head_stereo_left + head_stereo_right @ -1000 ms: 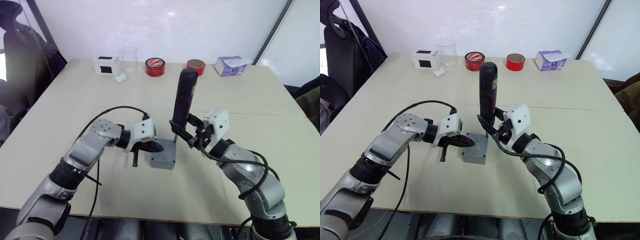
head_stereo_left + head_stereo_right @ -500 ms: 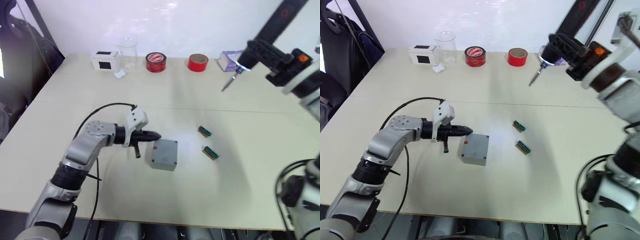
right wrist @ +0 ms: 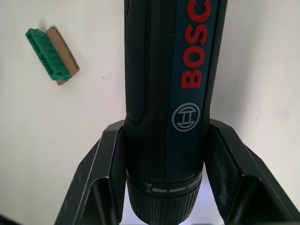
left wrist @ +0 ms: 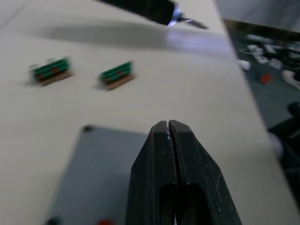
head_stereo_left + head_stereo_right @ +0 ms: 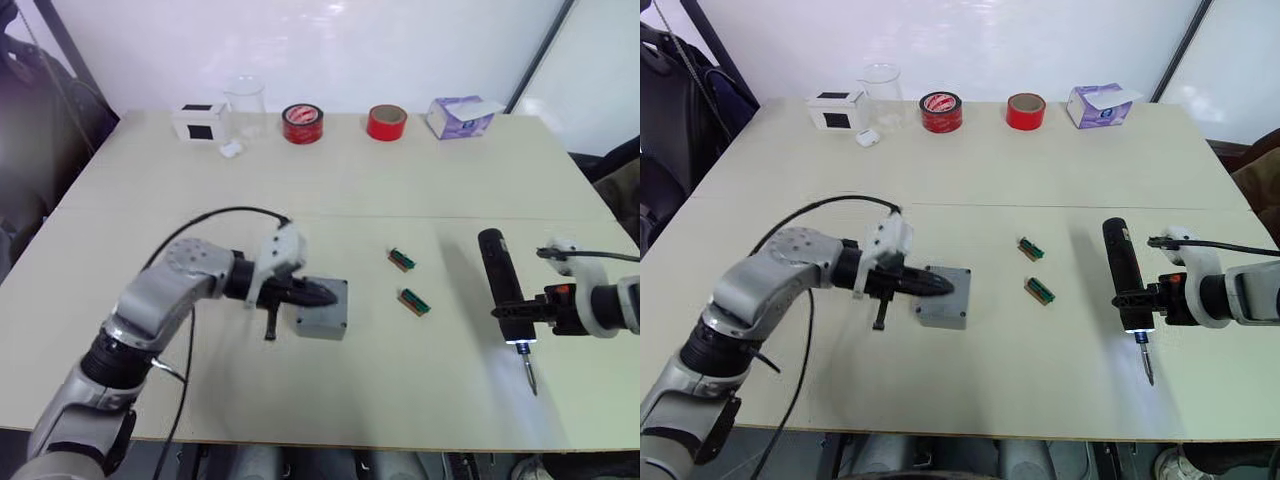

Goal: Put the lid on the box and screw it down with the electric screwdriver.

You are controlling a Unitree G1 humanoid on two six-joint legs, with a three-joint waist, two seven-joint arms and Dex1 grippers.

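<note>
The left arm is reaching forward and inward across the table (image 5: 330, 190), elbow bent, its cable arcing over the forearm. The left pincer (image 5: 940, 288) is lying level over the box (image 5: 944, 311), its two fingers (image 4: 159, 154) pressed together with nothing between them, their tips above the grey top near its right edge. The lid cannot be told apart from the box here; a small red mark is showing on the grey face just beneath the fingers.

The right arm is coming in low from the right edge, forearm lying nearly flat over the table. The right pincer (image 5: 1137, 297) is pinching the screwdriver (image 5: 499, 283) around its lower barrel, one finger on each side. The tool is lying almost level, its bit pointing toward the near edge and a white light glowing at the collar. "BOSCH" is running in red along the barrel, with the round logo below it.

Two green pieces (image 5: 414, 301) are lying between the pincers, nearer the box.
</note>
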